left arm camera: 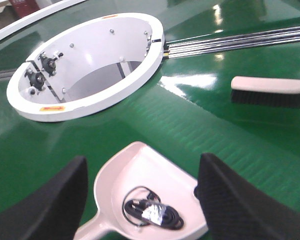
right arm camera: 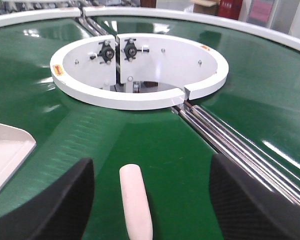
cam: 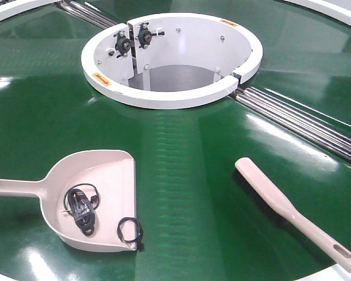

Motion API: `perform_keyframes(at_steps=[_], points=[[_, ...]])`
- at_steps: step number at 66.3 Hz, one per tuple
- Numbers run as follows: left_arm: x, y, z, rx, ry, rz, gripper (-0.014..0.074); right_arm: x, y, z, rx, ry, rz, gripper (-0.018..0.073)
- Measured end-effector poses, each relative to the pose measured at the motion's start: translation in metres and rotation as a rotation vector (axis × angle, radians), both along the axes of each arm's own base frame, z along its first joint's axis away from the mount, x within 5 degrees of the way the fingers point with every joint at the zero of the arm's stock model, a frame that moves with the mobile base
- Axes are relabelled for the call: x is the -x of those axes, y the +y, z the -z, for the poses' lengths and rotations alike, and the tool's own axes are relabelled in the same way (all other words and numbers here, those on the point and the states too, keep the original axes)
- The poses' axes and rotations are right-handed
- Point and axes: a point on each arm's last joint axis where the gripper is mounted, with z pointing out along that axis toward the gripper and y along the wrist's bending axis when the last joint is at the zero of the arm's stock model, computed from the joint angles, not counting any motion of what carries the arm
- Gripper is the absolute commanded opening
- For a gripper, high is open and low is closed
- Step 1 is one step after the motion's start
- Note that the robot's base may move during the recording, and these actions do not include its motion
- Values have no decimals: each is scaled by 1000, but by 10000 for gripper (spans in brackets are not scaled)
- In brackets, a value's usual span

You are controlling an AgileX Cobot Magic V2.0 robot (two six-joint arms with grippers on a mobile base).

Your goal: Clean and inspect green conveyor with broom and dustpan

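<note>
Glossy green conveyor (cam: 187, 175), smooth beige plastic dustpan (cam: 105, 175) and broom (cam: 281, 202), textured black fingers (left arm camera: 230, 200).

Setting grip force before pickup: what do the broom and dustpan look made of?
Broom: apparently rigid beige-pink plastic, smooth moulded handle with a slotted end, short black bristles, probably synthetic. Dustpan: matching beige-pink plastic by its look, thin one-piece walls with a soft sheen.

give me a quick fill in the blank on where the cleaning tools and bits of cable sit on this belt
1. The bundled black cable lies inside the ____.
2. The broom lies on the green conveyor with its bristles coloured ____.
3. A small black loop sits at the dustpan's front ____.
4. Both grippers, left gripper and right gripper, are ____.

Missing words: dustpan; black; lip; open
</note>
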Motion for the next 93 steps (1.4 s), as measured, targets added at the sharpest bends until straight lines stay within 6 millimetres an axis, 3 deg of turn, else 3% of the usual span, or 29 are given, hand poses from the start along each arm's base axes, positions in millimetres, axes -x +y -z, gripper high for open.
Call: perform_keyframes(at_steps=[9,20,28,36,41,46,50,52,93], points=[[18,6,56,92,-74,-30,439,19,-4,35,-18,-78,-1,473],[30,12,96,229,-205,-72,439,26,-6,63,-37,-157,-2,473],[28,12,120,234,-192,-86,439,23,-5,73,-58,-172,-4,473],[26,12,123,237,-192,-93,414,20,-3,82,-105,-138,-12,453],[26,12,123,241,-197,-95,335,20,-2,86,-110,-127,-12,378],[26,12,123,241,-197,-95,170,19,-2,87,-103,-129,-13,233],[26,12,123,241,-196,-94,23,19,-2,87,-89,-133,-16,62],[26,12,123,241,-196,-94,-10,19,-2,87,-83,-133,-17,-15],[26,12,123,243,-198,-95,-8,19,-2,86,-66,-151,-21,-8]])
